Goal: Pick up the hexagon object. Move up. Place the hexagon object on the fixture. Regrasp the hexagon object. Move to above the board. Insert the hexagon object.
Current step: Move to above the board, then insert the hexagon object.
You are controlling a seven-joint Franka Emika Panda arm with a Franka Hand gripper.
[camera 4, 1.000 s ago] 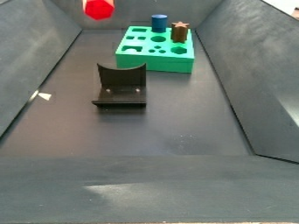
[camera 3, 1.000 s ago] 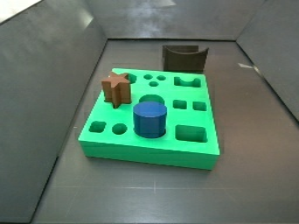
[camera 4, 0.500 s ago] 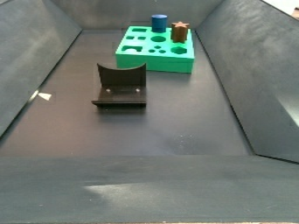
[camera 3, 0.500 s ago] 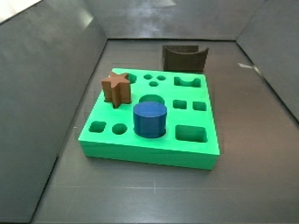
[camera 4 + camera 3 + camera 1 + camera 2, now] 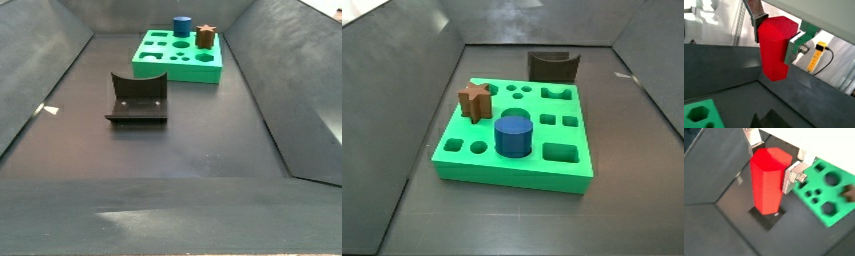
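Fingers (image 5: 803, 39) of the gripper (image 5: 769, 159) are clamping the hexagon object (image 5: 774, 47) in both wrist views, high off the floor and out of both side views. The red prism is hanging lengthwise from the pads, its hexagonal end toward the cameras. The board (image 5: 516, 135) and the fixture (image 5: 138, 97) are sitting on the floor.

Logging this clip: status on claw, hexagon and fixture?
Claw shut on hexagon, out of both side views. Hexagon tilted, off the floor. Fixture bare; board holds blue cylinder and star block.
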